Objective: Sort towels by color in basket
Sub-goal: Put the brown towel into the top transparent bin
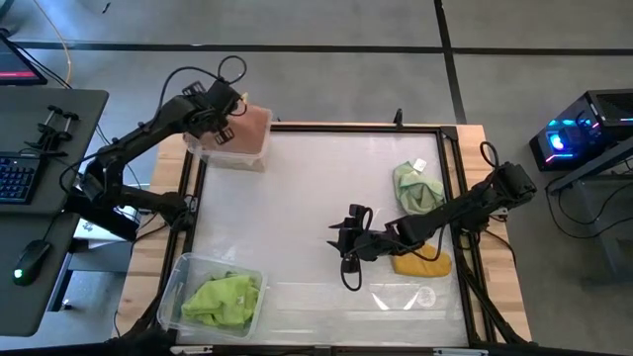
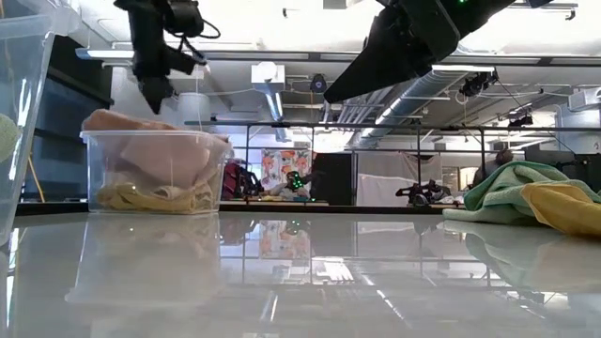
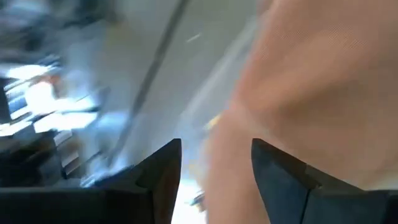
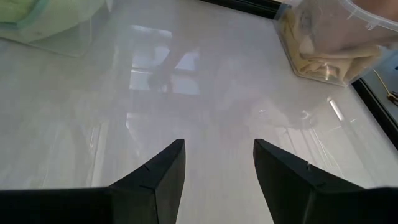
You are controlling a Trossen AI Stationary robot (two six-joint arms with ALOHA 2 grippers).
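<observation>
A dusty pink-brown towel point(image 1: 249, 127) is heaped in a clear bin point(image 1: 212, 158) at the table's far left, on top of a tan cloth point(image 2: 160, 195). My left gripper point(image 1: 227, 117) hangs open just above that heap point(image 2: 122, 120), and the pink cloth fills the right half of its wrist view point(image 3: 311, 74). A lime green towel point(image 1: 224, 299) lies in a second clear bin point(image 1: 184, 263) at the near left. A sage green towel point(image 1: 416, 186) and a mustard yellow towel point(image 1: 422, 263) lie on the table at the right. My right gripper point(image 1: 342, 243) is open above the bare middle of the table point(image 4: 219, 180).
A black frame point(image 1: 326, 127) runs around the white table top. The two loose towels overlap in the low view, yellow point(image 2: 563, 207) in front of green point(image 2: 498, 188). The right arm point(image 1: 455, 210) stretches over the table between them. A desk with a keyboard point(image 1: 15, 178) stands at the left.
</observation>
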